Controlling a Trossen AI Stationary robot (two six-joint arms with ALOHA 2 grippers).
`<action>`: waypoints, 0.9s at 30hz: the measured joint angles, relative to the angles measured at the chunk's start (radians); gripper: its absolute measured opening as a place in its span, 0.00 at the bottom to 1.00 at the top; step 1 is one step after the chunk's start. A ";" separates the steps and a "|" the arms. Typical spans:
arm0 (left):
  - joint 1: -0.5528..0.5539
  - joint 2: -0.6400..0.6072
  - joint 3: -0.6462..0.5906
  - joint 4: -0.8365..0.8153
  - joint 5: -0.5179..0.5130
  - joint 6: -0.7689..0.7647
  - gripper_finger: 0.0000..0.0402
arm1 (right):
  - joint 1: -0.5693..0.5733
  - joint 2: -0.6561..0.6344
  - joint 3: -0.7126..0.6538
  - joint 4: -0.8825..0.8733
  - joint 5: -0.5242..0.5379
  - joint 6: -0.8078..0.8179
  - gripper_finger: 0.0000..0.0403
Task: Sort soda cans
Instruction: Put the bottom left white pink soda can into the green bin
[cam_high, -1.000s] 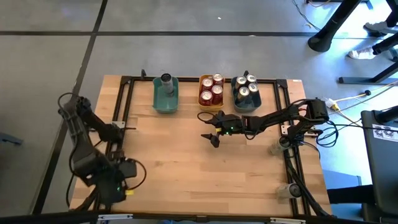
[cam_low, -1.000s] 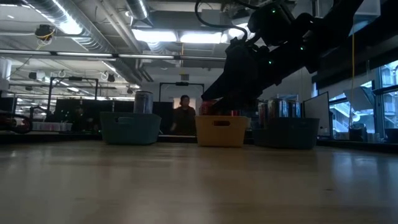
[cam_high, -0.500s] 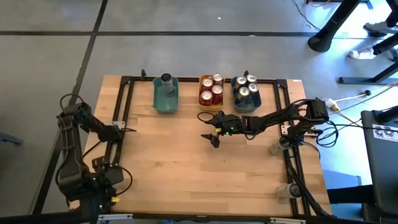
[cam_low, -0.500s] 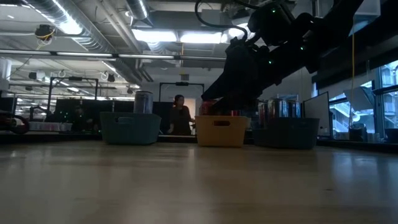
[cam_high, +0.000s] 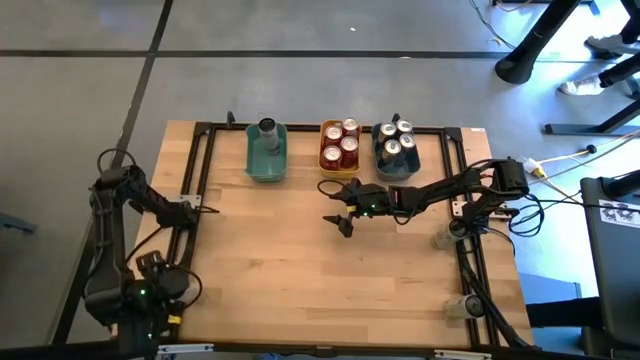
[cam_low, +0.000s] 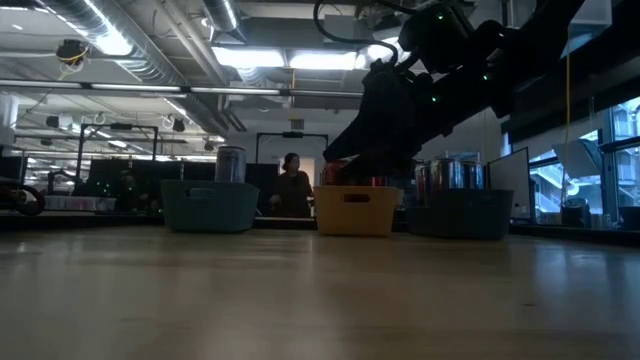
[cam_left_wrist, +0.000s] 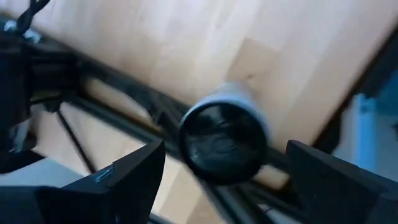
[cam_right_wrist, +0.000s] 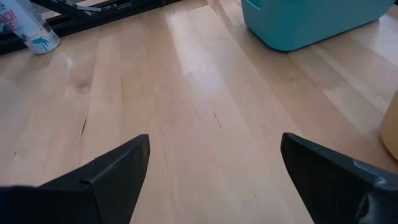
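Note:
Most of the soda cans stand in three bins along the far edge. One silver-grey can (cam_high: 267, 128) is upright in the teal bin (cam_high: 265, 165). Several red cans (cam_high: 341, 142) fill the yellow bin (cam_high: 325, 128), and several silver and dark cans (cam_high: 396, 140) fill the grey bin (cam_high: 413, 165). My right gripper (cam_high: 340, 222) is open and hovers over bare wood just near of the yellow bin; its wrist view shows its fingers (cam_right_wrist: 99, 177) over empty table and the teal bin (cam_right_wrist: 311, 22) ahead. My left gripper (cam_left_wrist: 224, 186) is open above a can at the table's near left corner.
A black frame rail (cam_high: 205, 160) runs round the table. Two cans stand at the right edge, and another can (cam_right_wrist: 31, 28) shows at the left rail. A person (cam_low: 293, 185) stands behind the bins. The wooden middle (cam_high: 300, 270) is bare.
My left arm has swung back toward the table's near left corner, its gripper coming down over a can at the left rail. The right arm has kept still. The person behind the table has shifted a little.

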 joint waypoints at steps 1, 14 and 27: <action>-0.004 -0.001 -0.011 0.000 0.017 -0.002 0.80 | 0.000 0.000 0.000 0.000 0.000 0.000 0.89; -0.005 -0.005 -0.078 0.051 0.046 0.012 0.80 | 0.015 0.000 0.000 0.000 0.002 0.017 0.89; -0.002 -0.007 -0.212 0.241 0.036 0.035 0.77 | 0.033 0.000 0.000 -0.003 0.021 0.018 0.89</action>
